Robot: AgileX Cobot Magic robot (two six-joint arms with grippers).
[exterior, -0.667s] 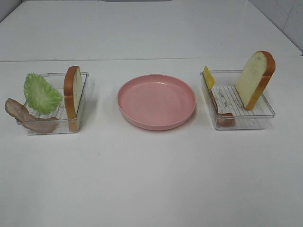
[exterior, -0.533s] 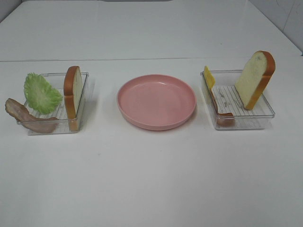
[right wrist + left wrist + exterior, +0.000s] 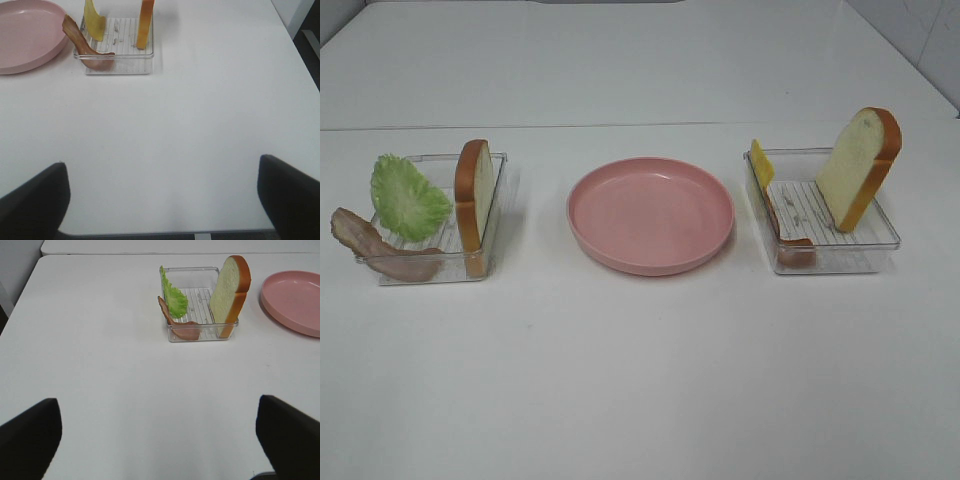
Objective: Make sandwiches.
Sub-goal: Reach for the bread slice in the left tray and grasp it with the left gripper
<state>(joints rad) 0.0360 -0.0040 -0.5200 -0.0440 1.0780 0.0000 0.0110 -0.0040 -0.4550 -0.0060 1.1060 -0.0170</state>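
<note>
Left end effector [image 3: 160, 440] and right end effector [image 3: 162, 197] hang released over the near part of the white table [image 3: 640, 380]. Their jaws are spread wide with nothing between them, and each is well apart from the food. Farther back the sandwich pieces wait unstacked in a row across the table, split between two clear trays on either side of a round pink plate [image 3: 650, 215] that stands bare at the centre. At the left tray [image 3: 420, 270], the left bacon strip [image 3: 365, 243] drapes over the near outer corner and sticks out above the table. Behind it the ruffled green lettuce leaf [image 3: 408, 197] stands upright, and the left bread slice [image 3: 473, 195] stands on edge along the wall nearest the plate. At the right tray [image 3: 850, 255], the right bacon strip [image 3: 788, 235] curls over the wall on the plate side. The yellow cheese slice [image 3: 761, 163] leans in the far corner of that same side, and the right bread slice [image 3: 860, 165] stands tilted against the outer side, rising well above the rim.
</note>
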